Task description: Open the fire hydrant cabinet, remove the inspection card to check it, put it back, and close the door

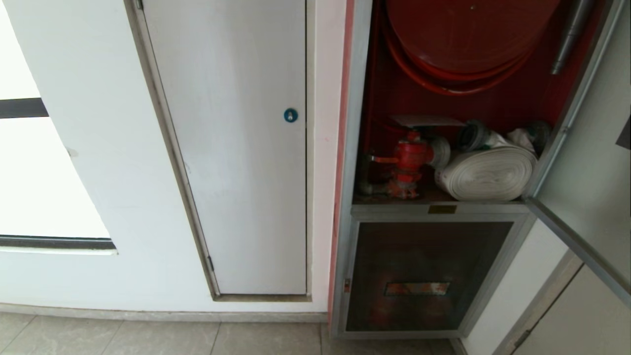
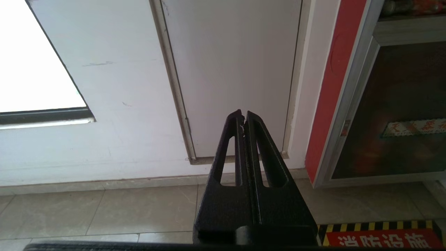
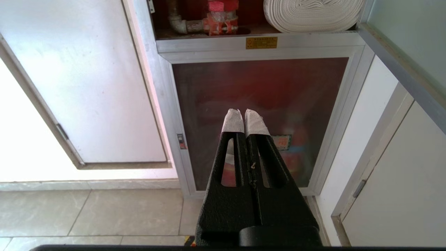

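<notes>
**Cabinet stands open, both grippers low and empty**

The cabinet (image 1: 357, 148) is open, its red inside on show in the head view. The door (image 1: 586, 162) is swung out to the right, its silver frame edge running down past the cabinet's right side. Up top sits the red reel (image 1: 468, 34). Below it, the red valve (image 1: 409, 158) stands on the left of the shelf, and the rolled white hose (image 1: 488, 172) lies just beside it on the right. The card (image 1: 426, 121) lies flat above the valve, a thin pale rectangle against the red back wall. Under the shelf, a small brass plate (image 1: 442, 209) sits on the frame, and beneath that the lower glass pane (image 1: 424, 276) is closed.

Left of the cabinet is the white panel (image 1: 236, 148) with its blue round lock (image 1: 291, 115).

Neither arm shows in the head view. The left gripper (image 2: 243, 113) hangs low over the tiled floor (image 2: 104, 209), facing the panel's bottom corner, fingers pressed together on nothing. The right gripper (image 3: 244, 112) points at the lower pane, its white-wrapped fingertips (image 3: 232, 120) also pressed together, holding nothing.
</notes>
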